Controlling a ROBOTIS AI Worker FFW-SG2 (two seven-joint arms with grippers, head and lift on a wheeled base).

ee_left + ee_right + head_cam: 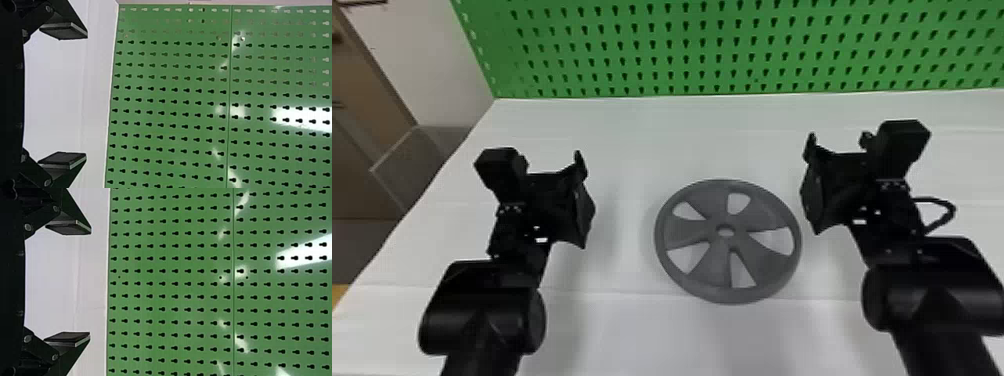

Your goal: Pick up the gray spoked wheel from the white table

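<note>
Two black arms are coming in from the bottom edge, the left arm (482, 315) behind the left hand (582, 197) and the right arm (932, 300) behind the right hand (810, 185), with a cable (952, 212) looping out on that hand's outer side. Between the two hands, and a little nearer the camera than they are, the gray spoked wheel (702, 285) is lying flat on the white table (612, 330). Its rim is sitting close to the right hand and well apart from the left one, and neither hand is holding it. In its own wrist view, the left hand (64, 96) is standing open, its flat fingers (64, 31) spreading wide with nothing between them. The right hand (69, 282) is standing open the same way, its fingers (67, 228) well apart and empty too. Outward from the left hand, past the table's edge, a gray panel (407, 160) is standing. Beyond both hands, the table is running back to a green pegboard (682, 45), which is rising upright along its far side, rows of dark holes covering it.
</note>
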